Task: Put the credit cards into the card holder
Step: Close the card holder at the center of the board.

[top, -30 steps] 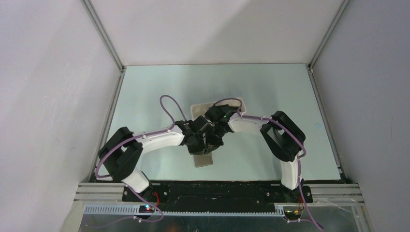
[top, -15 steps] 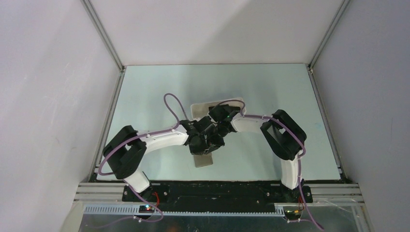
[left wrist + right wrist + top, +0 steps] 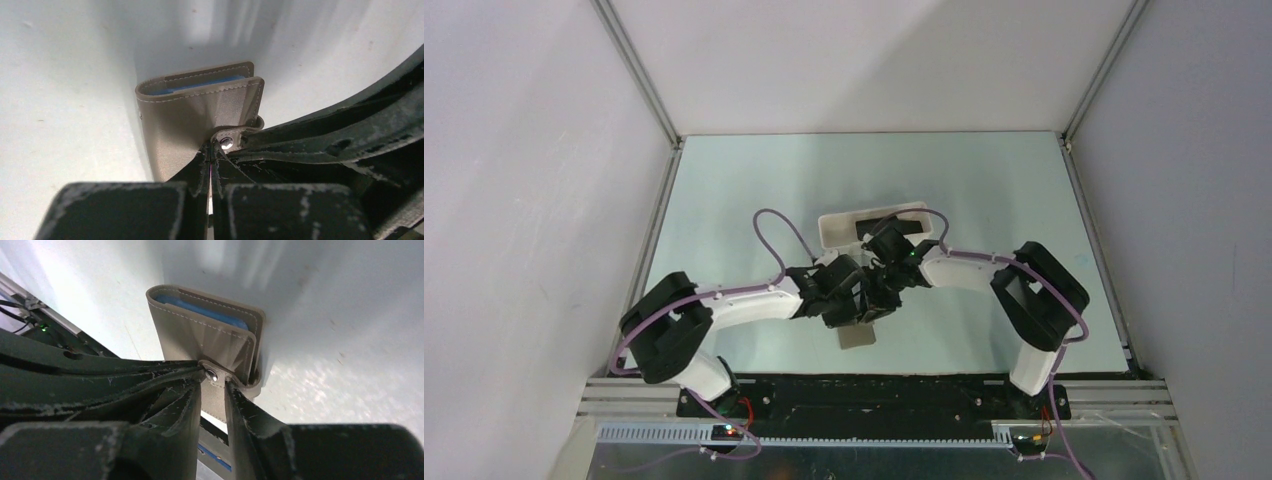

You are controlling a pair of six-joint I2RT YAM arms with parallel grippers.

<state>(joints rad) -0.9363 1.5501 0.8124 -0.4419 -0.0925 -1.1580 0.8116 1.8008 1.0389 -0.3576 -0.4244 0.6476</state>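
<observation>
The card holder is a grey-brown wallet lying near the table's front edge, under both grippers. In the left wrist view the card holder gapes a little, showing its blue inside. My left gripper is shut, pinching the wallet's top cover beside the strap tab. My right gripper has its jaws slightly apart, with the strap tab in the gap between them. From above, the left gripper and right gripper meet tip to tip. Two black credit cards lie in the white tray.
The white tray stands just behind the grippers, partly covered by the right arm. A purple cable loops up from the left arm. Metal rails border the table on both sides.
Both grippers and the wallet have moved a little right. The right gripper's jaws, shut before, now stand apart around the strap tab. More of the tray shows.
</observation>
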